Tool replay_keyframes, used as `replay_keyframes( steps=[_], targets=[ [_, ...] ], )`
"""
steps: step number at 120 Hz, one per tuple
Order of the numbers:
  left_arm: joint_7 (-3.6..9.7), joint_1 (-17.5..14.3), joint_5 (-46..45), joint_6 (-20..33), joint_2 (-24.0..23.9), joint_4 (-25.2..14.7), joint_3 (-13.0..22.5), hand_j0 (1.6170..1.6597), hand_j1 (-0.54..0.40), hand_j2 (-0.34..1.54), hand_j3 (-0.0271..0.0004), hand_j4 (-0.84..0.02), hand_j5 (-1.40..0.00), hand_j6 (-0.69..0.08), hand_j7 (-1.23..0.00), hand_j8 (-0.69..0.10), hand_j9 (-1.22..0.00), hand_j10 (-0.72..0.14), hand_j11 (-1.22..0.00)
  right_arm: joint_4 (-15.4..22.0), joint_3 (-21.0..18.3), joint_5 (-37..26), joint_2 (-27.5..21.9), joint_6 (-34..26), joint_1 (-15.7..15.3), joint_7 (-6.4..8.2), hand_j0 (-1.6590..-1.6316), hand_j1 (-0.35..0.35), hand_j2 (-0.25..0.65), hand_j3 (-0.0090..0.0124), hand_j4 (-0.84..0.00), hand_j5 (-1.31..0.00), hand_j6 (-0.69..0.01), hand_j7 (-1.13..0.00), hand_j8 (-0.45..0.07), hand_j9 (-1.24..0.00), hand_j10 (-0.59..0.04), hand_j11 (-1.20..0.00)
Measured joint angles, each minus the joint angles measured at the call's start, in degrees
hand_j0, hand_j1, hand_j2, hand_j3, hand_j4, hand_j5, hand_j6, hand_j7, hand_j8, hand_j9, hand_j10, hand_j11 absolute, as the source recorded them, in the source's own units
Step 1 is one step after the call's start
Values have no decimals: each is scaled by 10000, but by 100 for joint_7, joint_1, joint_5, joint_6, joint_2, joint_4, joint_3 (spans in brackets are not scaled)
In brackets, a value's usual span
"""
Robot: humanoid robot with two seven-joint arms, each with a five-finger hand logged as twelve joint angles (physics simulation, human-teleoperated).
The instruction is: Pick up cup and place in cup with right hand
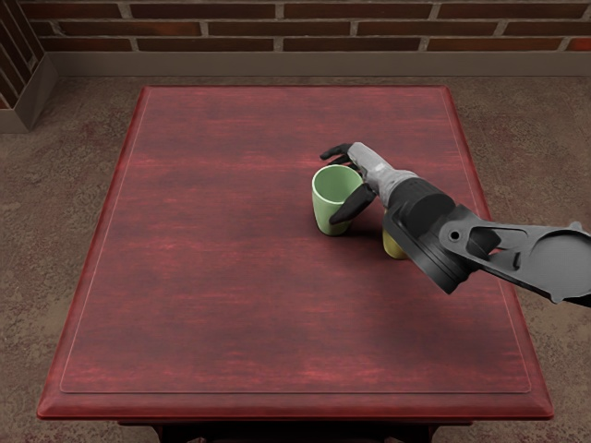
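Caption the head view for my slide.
Black and gray right hand around an upright, light green cup on a red wooden table; yellow object partly hidden.

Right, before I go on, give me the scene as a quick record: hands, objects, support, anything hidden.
right_hand: right hand at the green cup, thumb across its near side, fingers spread past its far rim
contact: cannot tell from this view
left_hand: left hand not in view
green_cup: upright, mouth up
second_object: yellow object, probably the other cup, right of the green one in the picture
hidden: most of the yellow object, behind the right arm
support: red wooden table
nesting: not done
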Motion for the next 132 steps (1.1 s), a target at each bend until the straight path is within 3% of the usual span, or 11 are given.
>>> replay_keyframes(
  steps=[10,24,27,30,31,32,34,51,55,78,132],
  targets=[
    [0,0,0,0,0,-1,0,16581,3489,-2,0,2,0,3,0,3,0,2,0,0,-16,-10,0,2,-2,0,-16580,408,-622,-3,-3306,-4218,-3185,-4245,-3110,-4241,-3297,-4240],
    [0,0,0,0,0,1,-1,16581,3489,-1,-1,2,0,3,0,3,0,2,0,-1,-42,-44,-1,-2,0,-1,-16569,609,-566,-25,-3724,-4339,-3347,-4537,-3177,-4410,-3695,-4411],
    [0,0,0,0,0,0,-1,16581,3489,-1,-1,2,0,3,0,3,0,2,0,-2,-44,-49,0,-3,-1,-1,-16567,648,-555,-11,-3813,-4354,-3347,-4595,-3200,-4449,-3771,-4450],
    [0,0,0,0,0,0,-1,16581,3489,-1,-1,2,0,3,0,3,0,2,0,-2,-47,-51,1,-4,-1,-1,-16566,687,-549,-18,-3883,-4379,-3419,-4647,-3187,-4485,-3835,-4486],
    [0,0,0,0,0,0,-1,16581,3489,-1,-1,2,0,3,0,3,0,2,0,-2,-48,-50,1,-4,-1,-1,-16566,702,-551,-11,-3898,-4394,-3416,-4663,-3199,-4501,-3848,-4502],
    [0,0,0,0,0,-1,-1,16581,3489,-1,-1,2,0,3,0,3,0,2,0,-2,-48,-52,1,-4,-1,-1,-16565,712,-546,-21,-3921,-4403,-3390,-4680,-3212,-4506,-3874,-4508],
    [0,0,0,0,0,-1,-1,16581,3489,-1,-1,2,0,3,0,3,0,2,0,-2,-49,-54,2,-4,-1,-1,-16563,741,-538,-22,-3961,-4435,-3344,-4718,-3208,-4531,-3903,-4526],
    [0,0,0,0,0,-1,-1,16581,3489,-1,-1,2,0,3,0,3,0,2,-1,2,-62,-52,2,-3,12,-4,-16556,906,-390,-15,-4237,-4689,-3226,-5015,-3086,-4735,-3822,-4734],
    [0,0,0,0,0,0,-1,16581,3489,-1,-1,2,0,3,0,3,0,2,0,4,-62,-34,0,0,27,-4,-16559,896,-155,0,-4219,-4780,-3314,-5060,-3135,-4804,-3913,-4798],
    [0,0,0,0,0,-1,0,16581,3489,-2,0,2,0,3,0,3,0,2,0,15,9,39,-48,116,164,-1,-16570,897,318,1,-4116,-5108,-3616,-5206,-3254,-5096,-3973,-5095],
    [0,0,0,0,0,-1,0,16581,3489,-2,0,1,1,2,0,2,0,2,0,25,1376,909,-1036,2475,435,0,-16575,929,379,-1,-4008,-5385,-3538,-5317,-3137,-5290,-3893,-5333]
  ],
)
